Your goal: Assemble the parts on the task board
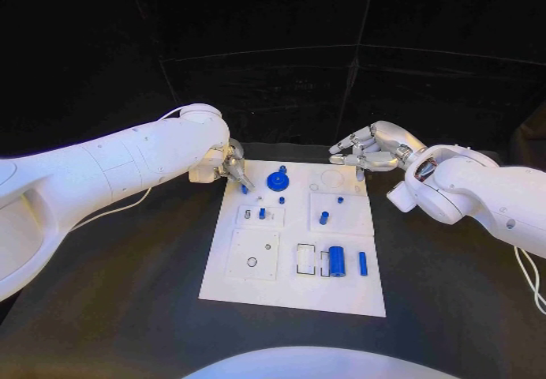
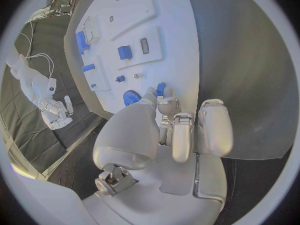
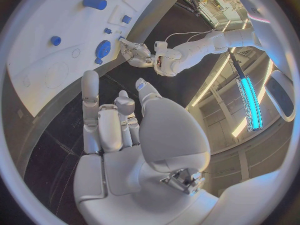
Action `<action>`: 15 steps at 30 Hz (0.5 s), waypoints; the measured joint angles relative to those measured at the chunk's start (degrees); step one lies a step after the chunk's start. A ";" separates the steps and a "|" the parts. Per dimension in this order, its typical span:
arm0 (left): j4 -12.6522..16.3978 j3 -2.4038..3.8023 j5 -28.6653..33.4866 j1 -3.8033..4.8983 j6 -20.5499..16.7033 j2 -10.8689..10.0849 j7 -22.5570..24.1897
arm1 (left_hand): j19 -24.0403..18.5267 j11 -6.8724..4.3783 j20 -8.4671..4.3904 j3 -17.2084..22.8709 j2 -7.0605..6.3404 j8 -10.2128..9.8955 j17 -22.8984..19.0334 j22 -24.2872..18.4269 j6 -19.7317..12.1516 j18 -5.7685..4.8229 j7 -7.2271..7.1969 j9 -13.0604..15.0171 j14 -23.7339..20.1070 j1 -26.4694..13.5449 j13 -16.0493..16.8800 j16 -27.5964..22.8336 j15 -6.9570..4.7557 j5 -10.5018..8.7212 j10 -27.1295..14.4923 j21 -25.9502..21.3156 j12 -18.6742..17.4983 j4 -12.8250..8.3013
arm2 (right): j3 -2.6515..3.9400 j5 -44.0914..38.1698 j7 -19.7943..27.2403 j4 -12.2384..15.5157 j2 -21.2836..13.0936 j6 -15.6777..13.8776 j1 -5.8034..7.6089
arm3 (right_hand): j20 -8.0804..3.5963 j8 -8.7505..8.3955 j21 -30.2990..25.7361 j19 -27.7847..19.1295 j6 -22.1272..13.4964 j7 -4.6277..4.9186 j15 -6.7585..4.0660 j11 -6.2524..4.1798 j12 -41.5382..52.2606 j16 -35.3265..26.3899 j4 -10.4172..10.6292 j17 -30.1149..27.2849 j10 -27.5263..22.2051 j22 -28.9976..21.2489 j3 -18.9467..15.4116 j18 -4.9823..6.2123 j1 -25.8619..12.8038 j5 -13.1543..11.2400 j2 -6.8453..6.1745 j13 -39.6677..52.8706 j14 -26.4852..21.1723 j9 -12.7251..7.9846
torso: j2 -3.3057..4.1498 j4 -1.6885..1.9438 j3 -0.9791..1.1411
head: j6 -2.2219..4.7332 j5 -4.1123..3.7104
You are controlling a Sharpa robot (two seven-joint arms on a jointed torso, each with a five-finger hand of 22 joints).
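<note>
I see the left hand closing on a small blue part at the task board edge; the right hand hovers, fingers loosely apart, holding nothing.

1 white task board lies on 1 black table. On or in the board, 9 blue parts are visible: 1 gear-shaped disc, 1 large cylinder, 1 slim bar, and 6 small pegs, among them one. 2 silver hands appear: left hand, right hand.
</note>
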 measured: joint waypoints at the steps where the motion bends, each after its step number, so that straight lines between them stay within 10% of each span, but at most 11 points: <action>1: 0.00 0.00 0.00 0.00 -0.05 0.00 0.14 | 0.00 0.00 0.00 0.97 0.18 -0.24 0.00 0.00 -0.27 0.00 -0.07 -0.20 0.02 0.75 -0.03 0.00 -0.02 -0.03 -0.01 0.00 0.00 -0.72 | 0.00 0.00 0.00 0.00 0.00 0.00 0.00 | 0.00 0.00 0.00 0.00 0.00 0.00 0.00 0.00 0.00 0.00 0.00 0.00 0.00 0.00 0.00 0.00 0.00 0.00 0.00 0.00 0.00 0.00 | 0.00 0.00 0.00 | -0.03 -0.02; 8: 0.63 0.01 0.32 0.01 -0.68 -0.67 1.29 | 0.00 0.02 0.00 4.89 0.24 -0.92 0.00 -0.17 -0.44 0.00 -0.07 -0.52 0.21 2.95 -0.39 0.00 -0.21 -0.44 -0.02 0.00 -0.73 0.54 | 0.00 0.00 0.00 -0.03 0.01 0.06 0.00 | 0.00 0.00 0.01 0.00 0.00 0.00 0.00 0.00 0.00 0.00 0.00 0.00 0.00 -0.05 0.00 0.00 0.00 0.24 0.00 0.00 0.00 0.00 | 0.00 -0.01 0.00 | -0.15 -0.07; 15: 5.25 0.00 1.71 -0.07 -2.65 -4.45 1.87 | 0.00 -0.09 0.00 13.25 -3.39 0.29 -0.01 -0.38 -0.44 0.00 -0.06 -0.52 0.21 -1.31 -0.40 0.00 -0.21 -0.44 0.56 -0.34 -0.73 -0.63 | 0.00 0.00 -0.03 -0.07 -0.05 0.16 0.00 | 0.00 0.00 0.01 0.00 0.00 0.00 0.00 0.00 0.00 0.00 0.00 -0.11 0.00 -0.04 0.00 0.00 0.00 0.24 0.00 -0.05 0.00 0.00 | -0.02 0.01 -0.01 | -0.17 -0.24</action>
